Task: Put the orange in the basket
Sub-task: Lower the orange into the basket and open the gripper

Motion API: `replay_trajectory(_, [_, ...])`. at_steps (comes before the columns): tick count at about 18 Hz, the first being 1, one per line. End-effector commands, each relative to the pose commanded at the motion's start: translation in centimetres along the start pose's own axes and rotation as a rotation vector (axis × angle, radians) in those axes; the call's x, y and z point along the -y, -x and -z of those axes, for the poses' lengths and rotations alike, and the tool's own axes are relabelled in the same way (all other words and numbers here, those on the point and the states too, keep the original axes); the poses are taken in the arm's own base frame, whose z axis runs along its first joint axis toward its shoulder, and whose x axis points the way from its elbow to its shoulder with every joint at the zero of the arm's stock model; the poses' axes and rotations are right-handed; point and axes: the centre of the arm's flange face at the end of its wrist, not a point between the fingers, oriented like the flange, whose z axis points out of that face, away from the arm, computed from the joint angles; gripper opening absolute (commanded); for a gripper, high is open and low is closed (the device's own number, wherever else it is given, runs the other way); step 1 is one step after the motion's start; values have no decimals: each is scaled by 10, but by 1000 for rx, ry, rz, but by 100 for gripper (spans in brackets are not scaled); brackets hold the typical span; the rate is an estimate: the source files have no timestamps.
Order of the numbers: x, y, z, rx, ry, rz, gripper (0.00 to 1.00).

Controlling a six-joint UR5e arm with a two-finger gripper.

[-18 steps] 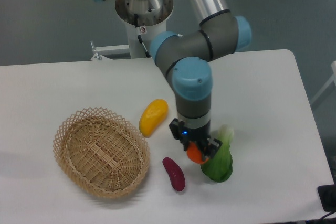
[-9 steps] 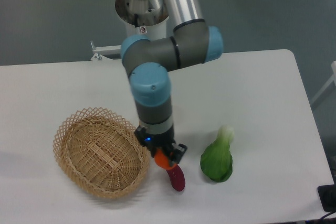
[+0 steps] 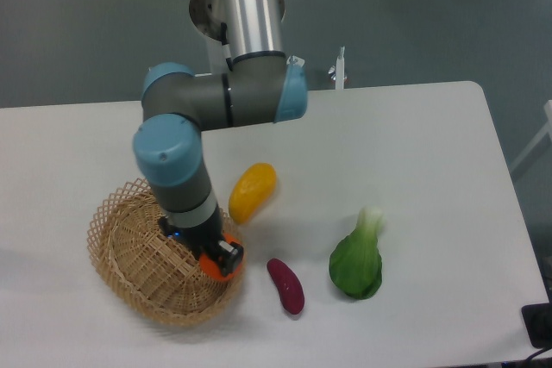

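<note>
Orange (image 3: pixel 213 268) clamped in gripper (image 3: pixel 217 262), hanging over basket (image 3: pixel 129 252) right rim, not yet inside. Carry step; next: shift a bit inward, then open & release.

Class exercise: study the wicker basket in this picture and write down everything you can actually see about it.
The basket is a shallow oval of light-tan woven wicker, with a tightly woven floor and wall and an openwork lattice rim. It sits upright on the white table, towards its front left. The robot's arm covers part of its right side, where the pincer hangs over the right rim, shut on the orange. The visible floor holds nothing. No other food item touches it; the yellow fruit lies just beyond its right rim.
</note>
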Motion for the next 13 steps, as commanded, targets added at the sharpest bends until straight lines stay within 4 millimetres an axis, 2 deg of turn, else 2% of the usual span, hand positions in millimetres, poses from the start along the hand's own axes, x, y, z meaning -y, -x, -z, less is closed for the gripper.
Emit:
replay_trajectory(1, [1,-1,0,0,0,-2,65])
replay_trajectory(3, [1,-1,-1,0,0,0,70])
replay_trajectory(5, [1,-1,-1,1,-1,-3,82])
replay_trajectory(8, [2,0,0,22,-25,1,89])
replay_trajectory(10, [0,-1,1,32,-37,1,100])
replay_trajectory(13, [-3,1,3,34,-40,10,100])
